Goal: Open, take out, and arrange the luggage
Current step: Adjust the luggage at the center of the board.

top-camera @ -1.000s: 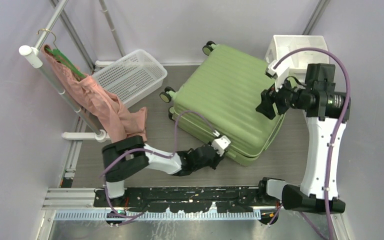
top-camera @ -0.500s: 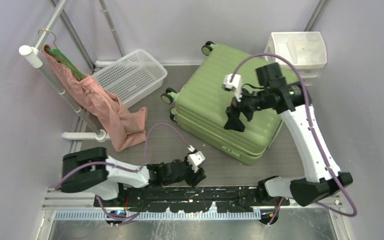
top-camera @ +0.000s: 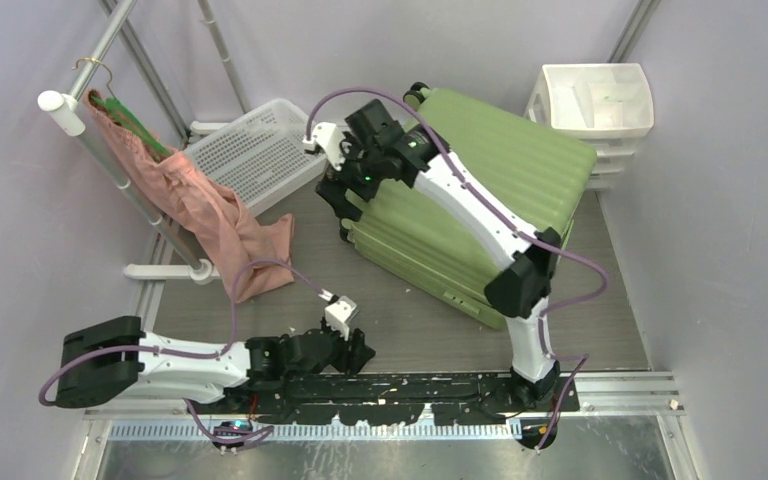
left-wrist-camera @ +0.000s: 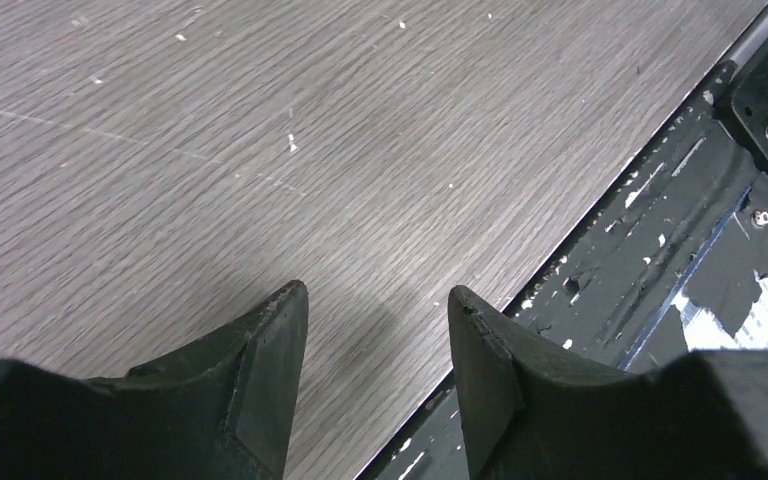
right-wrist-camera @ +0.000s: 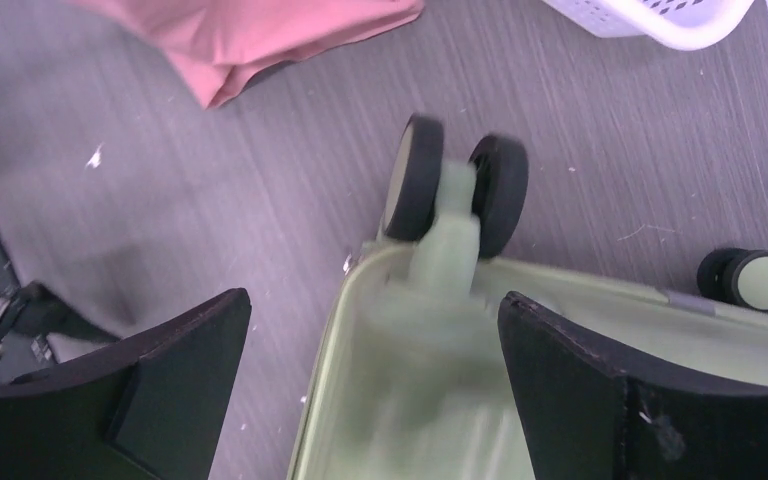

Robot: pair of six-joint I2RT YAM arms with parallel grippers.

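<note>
Left end effector (left-wrist-camera: 375,300): low over the table (left-wrist-camera: 210,150) by the near rail, fingers partly apart, nothing between them.
Luggage (top-camera: 480,190): closed, lying flat mid-table, wheels pointing left.
Right end effector (right-wrist-camera: 375,310): spread wide above a corner wheel (right-wrist-camera: 500,195), gripping nothing.
Basket (top-camera: 260,150): far left, near the wheels.

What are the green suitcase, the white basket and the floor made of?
Suitcase: probably hard moulded plastic, matt; the shell is rigid-looking and ribbed. Basket: white plastic, judging by its moulded mesh. Floor: grey wood-grain, perhaps laminate or vinyl, scuffed with pale flecks.
</note>
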